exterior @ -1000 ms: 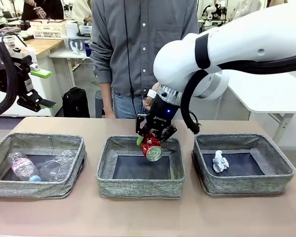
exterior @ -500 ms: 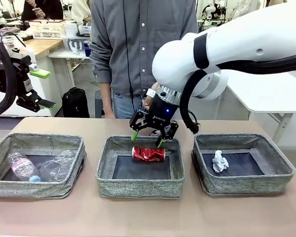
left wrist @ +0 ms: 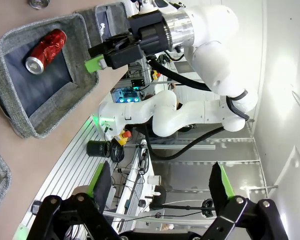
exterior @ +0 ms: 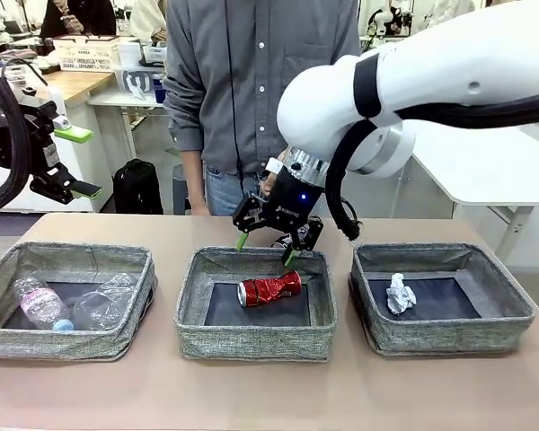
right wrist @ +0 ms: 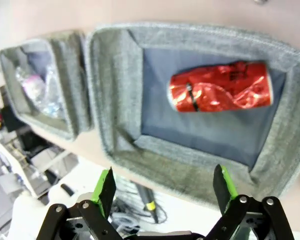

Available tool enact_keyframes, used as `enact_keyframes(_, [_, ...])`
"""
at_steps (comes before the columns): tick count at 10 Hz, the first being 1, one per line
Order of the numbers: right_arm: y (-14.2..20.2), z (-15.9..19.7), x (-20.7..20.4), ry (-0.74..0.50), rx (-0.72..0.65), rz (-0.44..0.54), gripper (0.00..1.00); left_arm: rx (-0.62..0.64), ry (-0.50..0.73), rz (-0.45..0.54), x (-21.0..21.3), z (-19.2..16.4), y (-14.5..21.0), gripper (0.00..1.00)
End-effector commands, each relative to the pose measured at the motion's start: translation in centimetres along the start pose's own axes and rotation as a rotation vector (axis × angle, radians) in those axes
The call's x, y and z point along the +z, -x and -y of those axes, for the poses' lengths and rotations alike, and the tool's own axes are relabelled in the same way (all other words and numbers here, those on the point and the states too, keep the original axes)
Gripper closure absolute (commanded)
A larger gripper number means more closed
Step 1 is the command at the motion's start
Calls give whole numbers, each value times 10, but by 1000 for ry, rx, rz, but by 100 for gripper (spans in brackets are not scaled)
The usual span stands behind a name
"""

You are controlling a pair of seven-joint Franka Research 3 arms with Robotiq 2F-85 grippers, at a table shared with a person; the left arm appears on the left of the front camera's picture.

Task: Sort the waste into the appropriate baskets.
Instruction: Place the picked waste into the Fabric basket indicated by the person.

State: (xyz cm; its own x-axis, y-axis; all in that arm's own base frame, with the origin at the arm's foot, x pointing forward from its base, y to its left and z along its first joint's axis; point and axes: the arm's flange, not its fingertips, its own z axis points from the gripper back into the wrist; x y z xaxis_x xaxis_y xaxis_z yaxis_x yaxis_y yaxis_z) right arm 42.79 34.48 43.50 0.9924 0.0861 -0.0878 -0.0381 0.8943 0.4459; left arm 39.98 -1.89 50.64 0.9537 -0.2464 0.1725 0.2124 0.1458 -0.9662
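I am seeing my right hand hanging with its jaws spread wide and nothing between them, just above the far rim of the middle basket. The crushed red can is lying on its side on that basket's dark bottom, apart from the fingers; from the right wrist camera the can is sitting well clear of the green pads. My left hand is waiting raised at the far left, off the surface, its jaws also wide apart and empty. The left basket is holding the clear plastic bottle beside a crushed clear plastic bottle. The right basket is holding the crumpled white paper ball. A person is standing at the far side.
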Motion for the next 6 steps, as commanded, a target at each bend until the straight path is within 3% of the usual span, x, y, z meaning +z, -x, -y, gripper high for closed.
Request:
enact_keyframes(1, [7,-12,48,-198,21,-110,0,3,-5,-3,0,2,1,0])
enact_keyframes(2, [12,-13,85,-411,40,-194,0,3,-5,-3,0,2,1,0])
enact_keyframes(3, [16,-4,120,-728,-11,-277,0,3,-5,-3,0,2,1,0])
enact_keyframes(4, [19,8,134,-920,-61,-326,0,3,-5,-3,0,2,1,0])
enact_keyframes(5, [24,21,136,-1137,48,-363,0,3,-5,-3,0,2,1,0])
enact_keyframes(6, [30,37,129,-1255,193,-340,0,3,-5,-3,0,2,1,0])
